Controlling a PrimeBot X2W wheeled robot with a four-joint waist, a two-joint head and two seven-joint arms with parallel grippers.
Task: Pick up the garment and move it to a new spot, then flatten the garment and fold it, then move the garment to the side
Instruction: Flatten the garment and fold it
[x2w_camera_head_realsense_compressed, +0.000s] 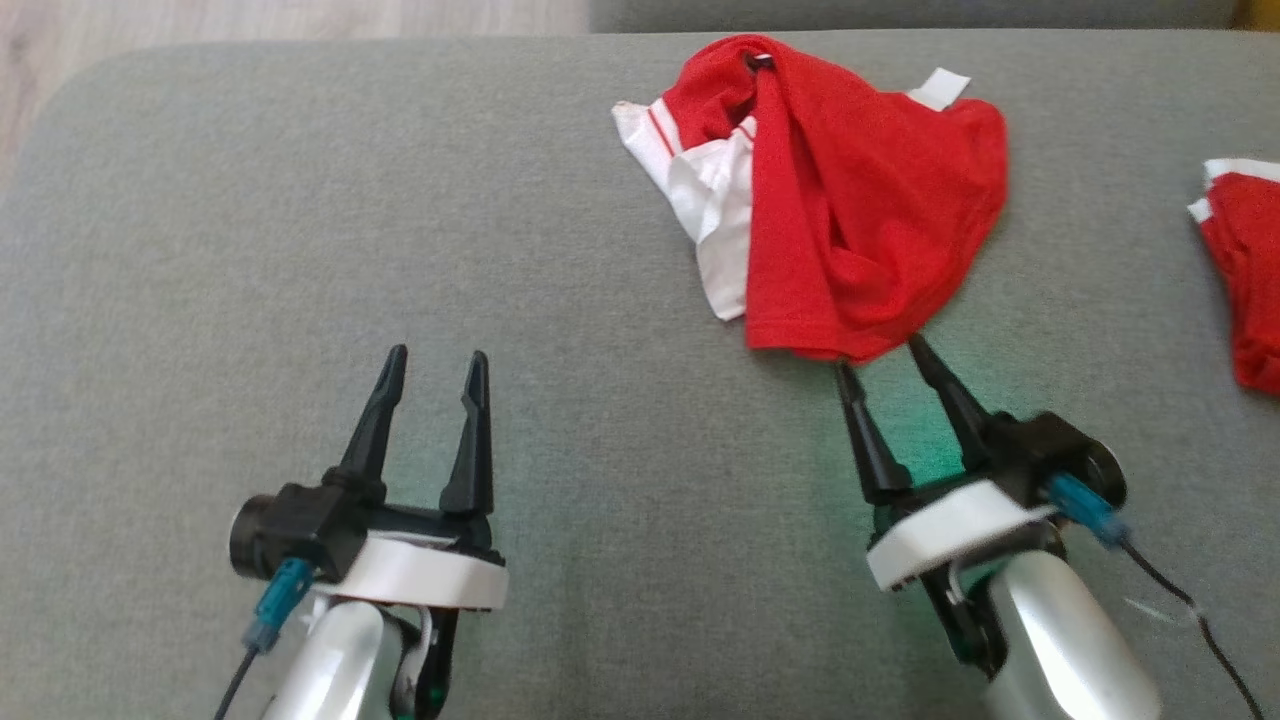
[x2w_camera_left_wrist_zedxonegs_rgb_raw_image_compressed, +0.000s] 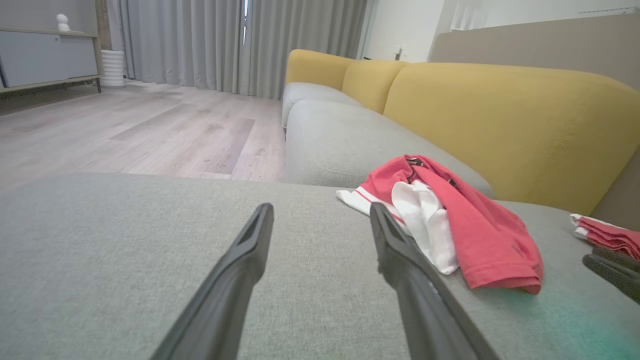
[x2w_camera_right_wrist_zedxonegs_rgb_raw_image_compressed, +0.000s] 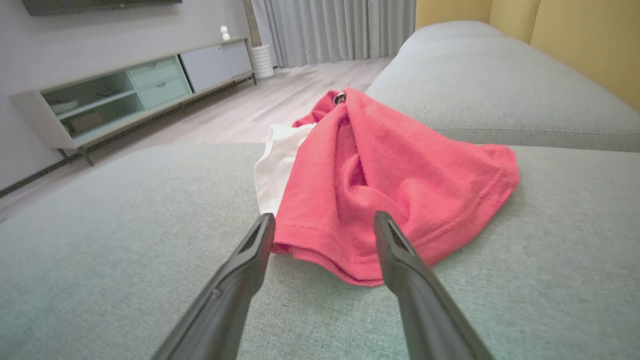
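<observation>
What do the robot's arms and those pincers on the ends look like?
The left gripper and right gripper each have two long, tapered black jaws on a black block with a white collar. The forearms are smooth silver, and a teal plug with a thin black cable sits at each wrist.

The garment lies on the cushion, toward its far edge and right of the middle. The right gripper sits just before the near hem, tips at the cloth. The left gripper hangs well to the left, over bare cushion. A second cloth lies apart, at the far right.
</observation>
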